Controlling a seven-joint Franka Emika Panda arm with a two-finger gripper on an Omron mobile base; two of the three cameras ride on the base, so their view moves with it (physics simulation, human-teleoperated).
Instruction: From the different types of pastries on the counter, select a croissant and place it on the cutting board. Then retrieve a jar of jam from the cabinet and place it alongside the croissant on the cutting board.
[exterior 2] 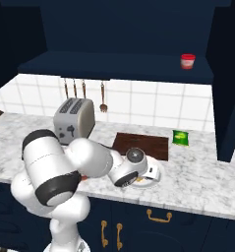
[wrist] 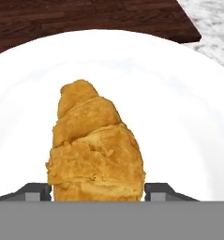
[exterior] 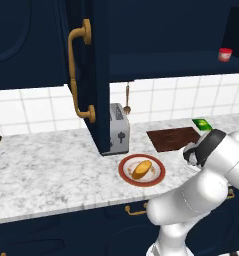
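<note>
Between the two dark fingertips [wrist: 37,191] sits the croissant [wrist: 95,150], lying on a white plate [wrist: 179,122]. The gripper [wrist: 98,193] has one tip on each side of the pastry, right at its edges, but honestly can't tell if they're squeezing it or just bracketing it. Just past the plate is the dark cutting board [exterior: 174,138], with a small green packet [exterior: 202,124] at its far corner. Further left on the marble counter [exterior: 51,165], a red-rimmed plate [exterior: 141,170] holds the bigger bread roll [exterior: 141,169], next to the toaster [exterior: 119,129]. Up in the open cabinet [exterior 2: 114,66] stands the red jam jar [exterior 2: 188,61].
</note>
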